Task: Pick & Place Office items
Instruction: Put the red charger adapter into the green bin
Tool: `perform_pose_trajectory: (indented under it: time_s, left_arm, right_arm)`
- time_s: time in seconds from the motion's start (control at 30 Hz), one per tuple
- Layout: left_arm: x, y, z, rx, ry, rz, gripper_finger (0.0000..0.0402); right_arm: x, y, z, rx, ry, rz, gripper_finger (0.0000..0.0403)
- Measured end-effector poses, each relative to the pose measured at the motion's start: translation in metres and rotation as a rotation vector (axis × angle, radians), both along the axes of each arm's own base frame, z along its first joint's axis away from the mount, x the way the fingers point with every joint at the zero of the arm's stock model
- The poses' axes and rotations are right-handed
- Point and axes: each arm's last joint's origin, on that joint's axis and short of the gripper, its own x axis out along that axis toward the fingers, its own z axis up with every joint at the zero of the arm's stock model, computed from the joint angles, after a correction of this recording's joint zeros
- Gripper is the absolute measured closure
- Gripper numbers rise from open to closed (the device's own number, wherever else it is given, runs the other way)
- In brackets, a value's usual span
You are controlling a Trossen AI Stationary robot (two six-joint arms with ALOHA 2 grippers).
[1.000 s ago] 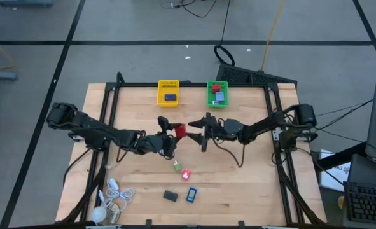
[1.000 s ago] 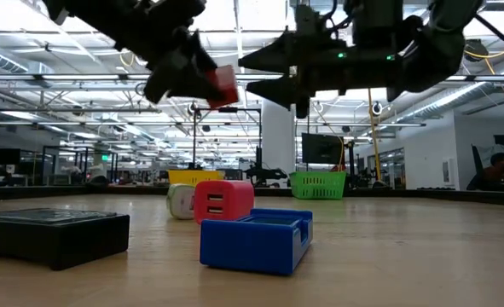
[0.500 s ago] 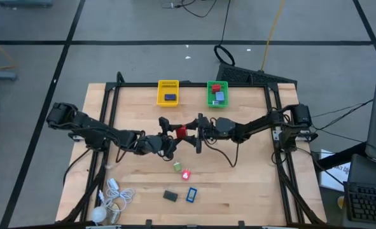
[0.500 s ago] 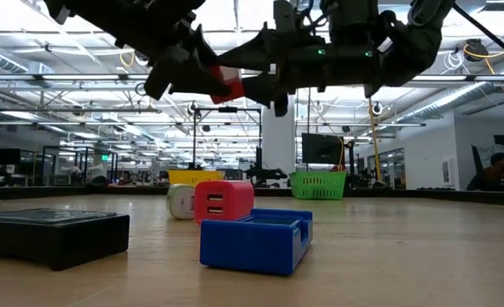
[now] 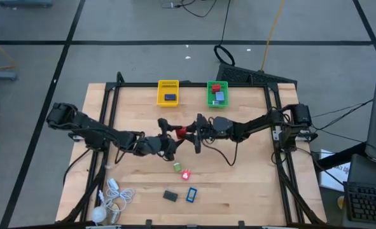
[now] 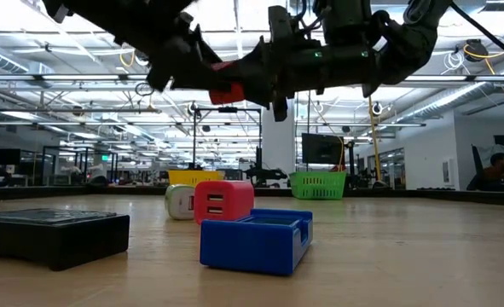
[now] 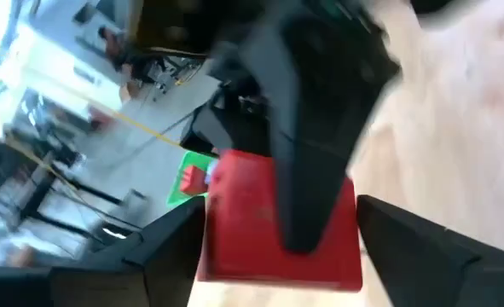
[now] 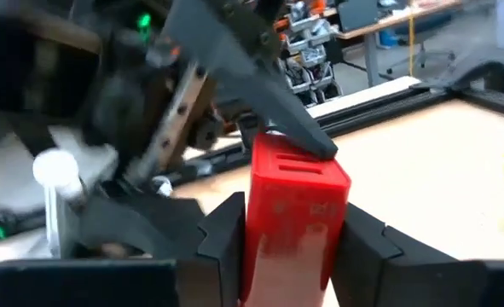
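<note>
A red block [image 5: 182,131] hangs above the table's middle between both grippers; it also shows in the low view [image 6: 226,91]. My left gripper [image 5: 174,131] reaches it from the left and my right gripper [image 5: 189,132] from the right, the right one shut on it and the left one opening. On the near table lie a green-white piece [image 5: 177,166], a pink piece [image 5: 186,174], a black piece [image 5: 170,196] and a blue piece [image 5: 191,194]. My left gripper has the red block [image 7: 252,247] between its two fingers, which are opening to let it go. It comes roughly level from the table's left. The block is clear of the table. My right gripper pinches the red block's two opposite sides [image 8: 260,213] between its fingers, coming roughly level from the table's right. One of its fingers [image 7: 311,128] lies across a red face in the left wrist view. The block hangs clear of the table.
A yellow basket [image 5: 168,92] and a green basket [image 5: 217,93], each with pieces in it, stand at the far edge. A white coiled cable with a ball [image 5: 111,200] lies at the near left corner. The black frame rails [image 5: 273,114] run along the table's sides.
My right gripper has moved toward the table's left to the red block and shut on it. The block has stayed in the air in my left gripper, which has kept nearly still and is now opening.
</note>
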Motion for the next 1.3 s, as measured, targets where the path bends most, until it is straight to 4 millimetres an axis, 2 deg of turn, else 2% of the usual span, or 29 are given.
perform_pose_trajectory:
  time_s: [0.1, 0.27, 0.4, 0.53, 0.77, 1.0, 1.1, 1.3]
  left_arm:
    - [-0.007, -0.011, 0.01, -0.027, -0.067, 0.032, 0.0062]
    - [-0.025, -0.019, 0.032, -0.06, -0.092, -0.059, 0.0019]
    - [-0.045, -0.009, 0.049, -0.169, -0.089, -0.151, 0.0005]
    - [-0.071, 0.009, 0.053, -0.284, -0.121, -0.214, 0.0008]
    - [-0.125, 0.036, 0.03, -0.365, -0.267, -0.154, 0.0021]
    - [-0.16, 0.051, 0.001, -0.402, -0.502, -0.13, 0.0012]
    - [-0.169, 0.055, -0.006, -0.432, -0.584, -0.092, 0.0012]
    - [-0.18, 0.062, -0.014, -0.48, -0.675, 0.007, 0.0011]
  right_arm:
    - [-0.003, -0.003, 0.003, -0.041, 0.008, 0.034, 0.0289]
    - [-0.011, -0.013, 0.015, -0.061, 0.052, 0.01, 0.0289]
    - [-0.021, -0.02, 0.03, -0.089, 0.072, -0.011, 0.029]
    - [-0.033, -0.026, 0.044, -0.128, 0.115, -0.052, 0.029]
    - [-0.055, -0.038, 0.055, -0.215, 0.272, -0.252, 0.029]
    - [-0.074, -0.059, 0.064, -0.234, 0.352, -0.429, 0.029]
    - [-0.082, -0.076, 0.065, -0.203, 0.376, -0.491, 0.029]
    - [-0.101, -0.123, 0.054, -0.124, 0.465, -0.659, 0.029]
